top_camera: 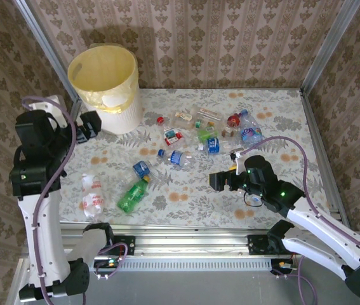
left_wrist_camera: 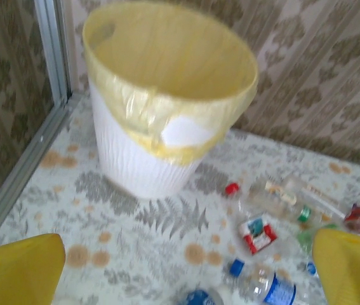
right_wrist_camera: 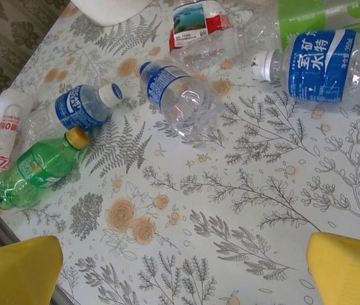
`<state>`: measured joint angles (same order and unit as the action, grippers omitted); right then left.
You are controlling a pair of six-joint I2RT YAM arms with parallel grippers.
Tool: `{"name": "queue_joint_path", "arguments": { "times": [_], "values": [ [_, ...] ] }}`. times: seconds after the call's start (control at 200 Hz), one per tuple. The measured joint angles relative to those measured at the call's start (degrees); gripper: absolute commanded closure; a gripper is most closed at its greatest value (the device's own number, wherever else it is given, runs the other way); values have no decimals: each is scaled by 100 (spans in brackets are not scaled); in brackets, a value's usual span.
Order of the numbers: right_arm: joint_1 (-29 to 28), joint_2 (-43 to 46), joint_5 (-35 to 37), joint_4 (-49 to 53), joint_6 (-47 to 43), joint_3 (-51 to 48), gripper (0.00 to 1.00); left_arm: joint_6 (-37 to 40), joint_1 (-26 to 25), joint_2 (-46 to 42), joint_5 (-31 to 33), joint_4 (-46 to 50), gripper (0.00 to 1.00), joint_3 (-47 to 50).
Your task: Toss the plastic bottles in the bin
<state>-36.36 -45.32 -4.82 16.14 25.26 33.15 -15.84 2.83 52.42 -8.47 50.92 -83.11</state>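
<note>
**A:** Start at the left. Left claw (left_wrist_camera: 181, 272)?

**B:** Jaws spread wide, nothing between them. It hangs above the tabletop (top_camera: 186, 204), just left of the bin (top_camera: 121, 115).

**A:** The bin itself?

**B:** Upright in the far-left corner of the tabletop, close to the wallpapered wall. White ribbed side, with a yellow liner (top_camera: 91, 96) folded over the rim.

**A:** Bottles, working rightward?

**B:** All lie on the floral cloth.
- Near left is a crushed clear bottle with red lettering (top_camera: 91, 194).
- Just right of it is a green bottle (top_camera: 133, 194) with a yellow cap.
- Just beyond the green one is a small blue-label bottle (top_camera: 141, 168) with a white cap.
- Next comes a clear blue-capped bottle (top_camera: 176, 157), on its side.
- Farther right, toward the back, is a loose cluster with red-and-white, green and blue labels.
- Toward the cluster's right end are a red-capped bottle (top_camera: 233, 121) and a larger blue-label bottle (top_camera: 251, 133).

**A:** Right claw (right_wrist_camera: 183, 270)?

**B:** Wide open as well, holding nothing. It hovers over bare cloth right of centre, on the near side of the cluster. The green bottle lies well to its left.
</note>
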Motion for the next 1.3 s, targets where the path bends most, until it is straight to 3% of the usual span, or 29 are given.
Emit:
{"name": "queue_joint_path", "arguments": {
  "times": [0.255, 0.675, 1.3],
  "values": [
    [0, -28, -17, 11, -2, 0, 0, -2, 22, -306, 175, 455, 0, 925],
    [11, 103, -17, 85, -111, 0, 0, 87, 22, -289, 470, 1147, 0, 1073],
    [74, 109, -168, 85, -157, -28, 0, -50, 57, -382, 273, 1934, 0, 2253]
  ]
}}
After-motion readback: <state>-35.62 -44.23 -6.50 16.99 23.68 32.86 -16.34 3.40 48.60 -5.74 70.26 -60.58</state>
